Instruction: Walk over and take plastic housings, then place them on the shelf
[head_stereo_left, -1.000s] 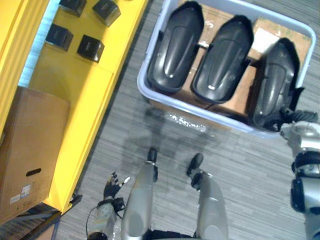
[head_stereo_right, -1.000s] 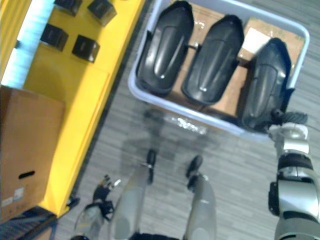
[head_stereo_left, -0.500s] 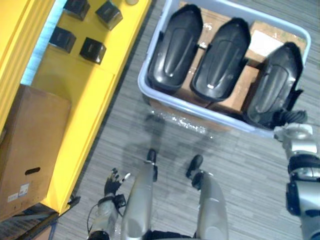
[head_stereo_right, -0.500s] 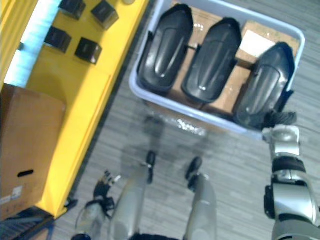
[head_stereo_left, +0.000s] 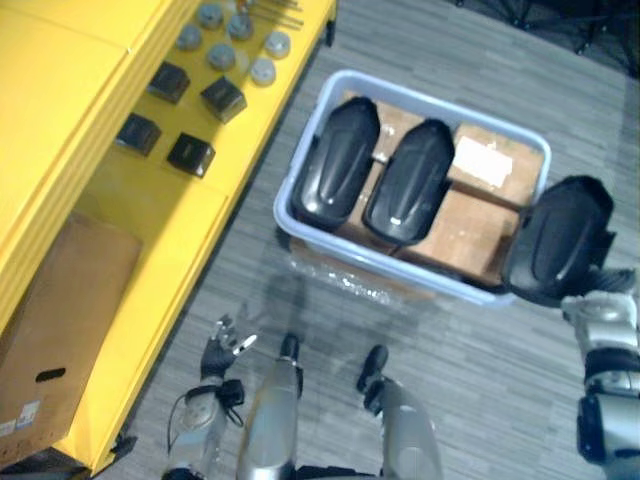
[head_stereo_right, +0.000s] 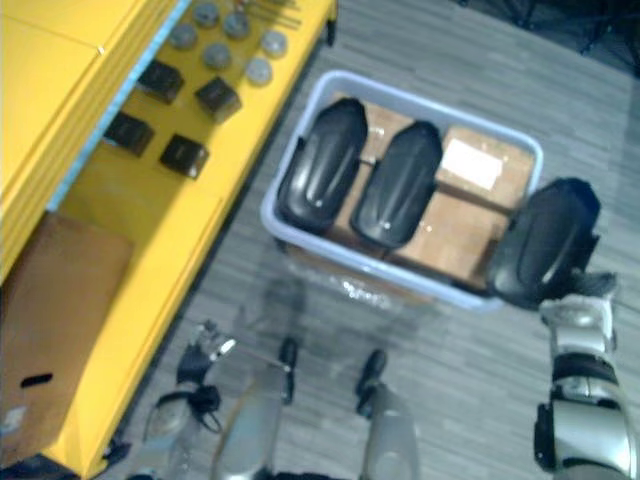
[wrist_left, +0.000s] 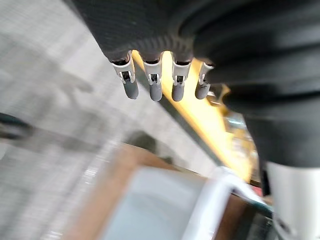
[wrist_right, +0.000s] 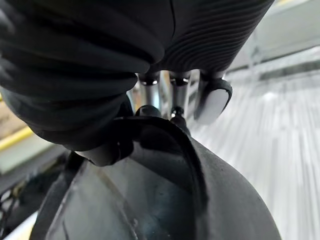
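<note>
Two housings (head_stereo_left: 338, 178) lie in the bin (head_stereo_left: 283, 205); right hand (wrist_right: 200, 40) grips a third housing (head_stereo_left: 555, 238); left hand (head_stereo_left: 214, 352) hangs relaxed.

Small black blocks (head_stereo_left: 190, 153) were laid near grey discs (head_stereo_left: 221, 55) — a brown cardboard box (head_stereo_left: 60, 330) was set well apart, and a pale blue tub (head_stereo_left: 284, 213) was stood on striped floor (head_stereo_left: 480, 400).

The floor (head_stereo_left: 470, 340) is grey wood-look planking with fine streaks running across it, evenly lit. Along the robot's left stands a bright yellow shelf (head_stereo_left: 150, 220), its low board carrying a brown cardboard box (head_stereo_left: 60, 320) at the near end, 4 small black blocks (head_stereo_left: 190, 153) farther along and several grey discs (head_stereo_left: 262, 70) beyond them. At the far right edge of the floor dark furniture legs (head_stereo_left: 590, 25) show, cut off.
</note>
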